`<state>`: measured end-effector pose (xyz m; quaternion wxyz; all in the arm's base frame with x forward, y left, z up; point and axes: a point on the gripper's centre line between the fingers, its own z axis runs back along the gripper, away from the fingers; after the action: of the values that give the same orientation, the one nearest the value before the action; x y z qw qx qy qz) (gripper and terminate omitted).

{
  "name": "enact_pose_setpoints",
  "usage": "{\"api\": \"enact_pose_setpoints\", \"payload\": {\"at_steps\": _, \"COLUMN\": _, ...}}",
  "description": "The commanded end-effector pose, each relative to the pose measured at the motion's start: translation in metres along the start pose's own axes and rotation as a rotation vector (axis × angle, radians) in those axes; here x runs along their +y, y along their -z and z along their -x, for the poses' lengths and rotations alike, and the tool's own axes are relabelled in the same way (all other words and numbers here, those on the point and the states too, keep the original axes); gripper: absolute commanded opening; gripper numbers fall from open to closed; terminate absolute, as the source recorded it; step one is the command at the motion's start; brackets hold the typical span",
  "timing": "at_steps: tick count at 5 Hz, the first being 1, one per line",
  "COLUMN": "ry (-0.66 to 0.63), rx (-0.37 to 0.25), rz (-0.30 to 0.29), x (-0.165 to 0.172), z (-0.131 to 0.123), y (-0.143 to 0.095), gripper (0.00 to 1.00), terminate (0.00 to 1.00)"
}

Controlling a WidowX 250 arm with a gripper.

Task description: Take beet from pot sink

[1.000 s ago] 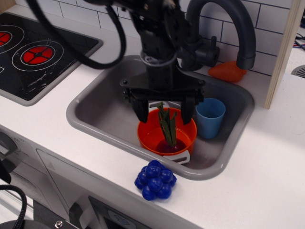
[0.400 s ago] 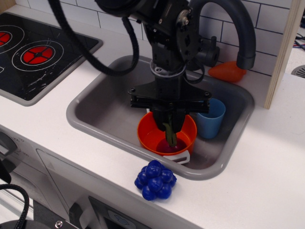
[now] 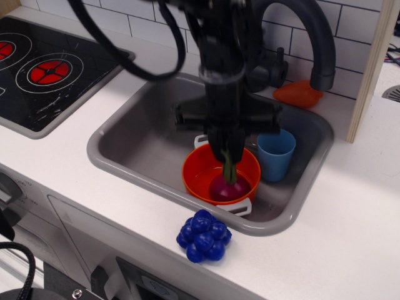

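The beet (image 3: 229, 187) has a dark magenta bulb and olive-green stalks. My gripper (image 3: 226, 152) is shut on the stalks and the bulb is still down inside the orange pot (image 3: 200, 174). The pot has white loop handles and stands in the grey sink (image 3: 137, 147), right of the middle. The black arm comes straight down from above and hides the top of the stalks.
A blue cup (image 3: 275, 153) stands in the sink just right of the pot. A dark grey tap (image 3: 312, 37) arches over the back. A blue grape cluster (image 3: 204, 235) lies on the counter in front. An orange object (image 3: 298, 94) lies behind; a stove (image 3: 50, 72) is at the left.
My gripper went from open around the stalks to shut on them. The beet bulb is still inside the pot, below the rim.
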<state>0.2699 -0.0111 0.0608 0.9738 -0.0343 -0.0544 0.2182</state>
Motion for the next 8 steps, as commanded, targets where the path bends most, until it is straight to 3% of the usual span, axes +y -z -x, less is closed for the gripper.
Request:
{"api": "enact_pose_setpoints", "payload": {"at_steps": 1, "ry": -0.075, "rx": -0.106, "rz": 0.075, "x": 0.018, "z": -0.023, "y": -0.064, "gripper": 0.00, "terminate": 0.00}}
{"api": "enact_pose_setpoints", "payload": {"at_steps": 2, "ry": -0.099, "rx": -0.093, "rz": 0.049, "x": 0.045, "z": -0.029, "y": -0.075, "gripper": 0.00, "terminate": 0.00}}
{"api": "enact_pose_setpoints", "payload": {"at_steps": 4, "ry": -0.078, "rx": -0.080, "rz": -0.014, "x": 0.091, "z": -0.037, "y": -0.054, "gripper": 0.00, "terminate": 0.00}}
{"api": "enact_pose_setpoints", "payload": {"at_steps": 6, "ry": -0.113, "rx": -0.081, "rz": -0.051, "x": 0.109, "z": -0.049, "y": -0.023, "gripper": 0.00, "terminate": 0.00}}
{"api": "enact_pose_setpoints", "payload": {"at_steps": 7, "ry": -0.130, "rx": -0.063, "rz": -0.087, "x": 0.108, "z": -0.055, "y": -0.018, "gripper": 1.00, "terminate": 0.00}}
{"api": "enact_pose_setpoints", "payload": {"at_steps": 8, "ry": -0.146, "rx": -0.051, "rz": -0.070, "x": 0.107, "z": -0.058, "y": -0.023, "gripper": 1.00, "terminate": 0.00}}
